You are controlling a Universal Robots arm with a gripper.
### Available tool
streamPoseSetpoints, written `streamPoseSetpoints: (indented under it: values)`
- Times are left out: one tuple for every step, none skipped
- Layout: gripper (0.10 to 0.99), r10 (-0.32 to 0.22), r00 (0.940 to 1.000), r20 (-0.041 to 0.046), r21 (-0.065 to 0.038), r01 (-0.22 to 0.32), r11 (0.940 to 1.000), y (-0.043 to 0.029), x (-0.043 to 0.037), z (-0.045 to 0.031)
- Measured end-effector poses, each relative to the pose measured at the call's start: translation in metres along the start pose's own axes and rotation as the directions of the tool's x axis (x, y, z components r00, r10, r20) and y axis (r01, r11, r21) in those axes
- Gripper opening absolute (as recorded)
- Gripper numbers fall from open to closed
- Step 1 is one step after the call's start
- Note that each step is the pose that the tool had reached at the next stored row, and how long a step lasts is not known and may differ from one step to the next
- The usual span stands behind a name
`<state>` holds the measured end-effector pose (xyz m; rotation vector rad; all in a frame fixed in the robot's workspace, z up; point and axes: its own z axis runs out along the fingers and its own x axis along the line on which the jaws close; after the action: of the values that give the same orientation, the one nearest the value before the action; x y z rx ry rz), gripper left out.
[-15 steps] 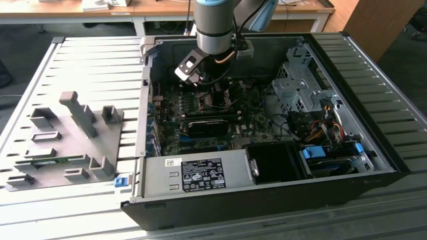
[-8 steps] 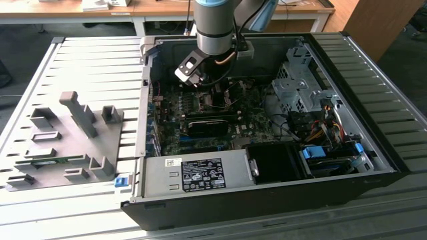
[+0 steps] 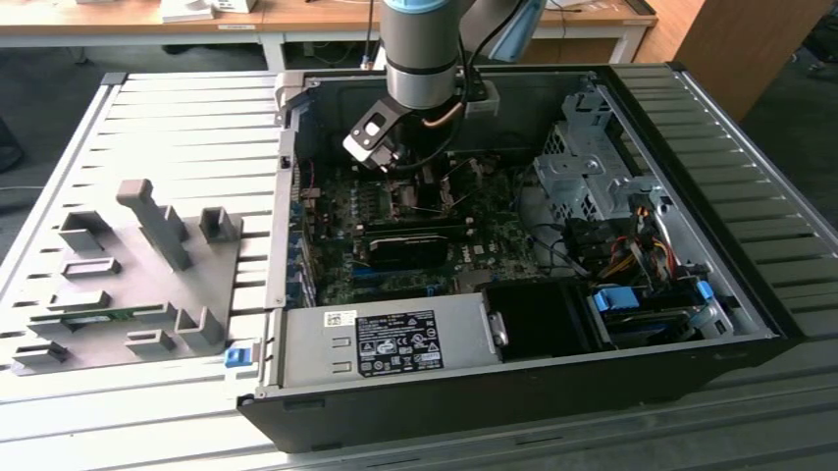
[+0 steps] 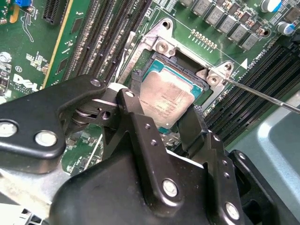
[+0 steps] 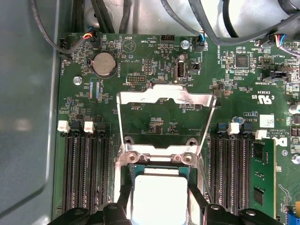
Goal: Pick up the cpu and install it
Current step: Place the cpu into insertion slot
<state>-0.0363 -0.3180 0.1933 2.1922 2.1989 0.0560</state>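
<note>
Gripper [image 4: 164, 107] closed onto the cpu [image 4: 168, 93] by two opposite edges, holding it at the open socket [image 4: 183, 58] on the motherboard [image 5: 159, 126]; judged light, stiff, slick-topped, delicate underneath, so edge grip only.

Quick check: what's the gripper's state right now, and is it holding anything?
Gripper: fingers shut on the cpu, holding it at the open socket.

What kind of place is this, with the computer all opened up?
Probably a robotics lab: an opened computer case on a slatted table, a robot arm inside it, pincer gripping the cpu.
</note>
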Motion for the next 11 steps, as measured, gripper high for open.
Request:
streamPoseSetpoints:
  values:
    - [0.588,-0.001,1.0,0.0,0.0,0.001,1.0,0.0,0.0,0.0]
    - [0.588,-0.003,1.0,0.0001,0.0,0.003,1.0,0.0,-0.0001,0.0]
    - [0.588,-0.005,1.0,-0.0001,0.0,0.005,1.0,0.0,-0.0001,0.0]
    - [0.588,-0.006,1.0,-0.0001,0.0,0.006,1.0,0.0,-0.0001,0.0]
    - [0.588,-0.007,1.0,-0.0002,0.0,0.007,1.0,0.0,-0.0001,0.0]
    - [0.588,-0.007,1.0,-0.0002,0.0,0.007,1.0,0.0,-0.0001,0.0]
    - [0.588,-0.007,1.0,-0.0002,0.0,0.007,1.0,0.0,-0.0001,0.0]
    - [0.588,-0.007,1.0,-0.0002,0.0,0.007,1.0,0.0,-0.0001,0.0]
    - [0.588,-0.007,1.0,-0.0002,0.0,0.007,1.0,0.0,-0.0001,0.0]
    - [0.588,-0.007,1.0,-0.0002,0.0,0.007,1.0,0.0,-0.0001,0.0]
    - [0.588,-0.007,1.0,-0.0001,0.0,0.007,1.0,0.0,-0.0001,0.0]
